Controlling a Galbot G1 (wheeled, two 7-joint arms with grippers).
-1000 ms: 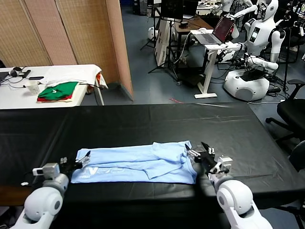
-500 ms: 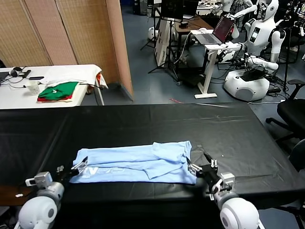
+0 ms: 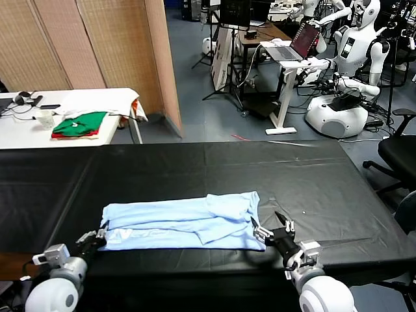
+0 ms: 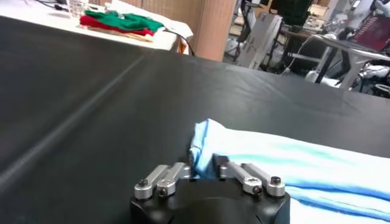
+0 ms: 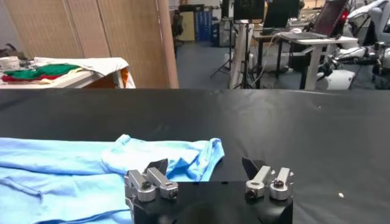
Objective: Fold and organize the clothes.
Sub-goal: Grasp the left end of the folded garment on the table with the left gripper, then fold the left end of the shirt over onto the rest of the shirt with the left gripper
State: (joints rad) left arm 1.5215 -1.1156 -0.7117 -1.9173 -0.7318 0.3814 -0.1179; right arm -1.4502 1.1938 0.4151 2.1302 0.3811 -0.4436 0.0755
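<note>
the pale blue t-shirt (image 3: 182, 221) lies folded into a long band across the near part of the black table (image 3: 214, 169), well toward six o'clock in the head view. the left gripper (image 3: 99, 237) sits at the band's nine o'clock end, its fingers closing on the corner of the fabric. the right gripper (image 3: 270, 233) waits at the three o'clock end, jaws spread wide and holding nothing, one finger just beside the shirt's bunched edge.
</note>
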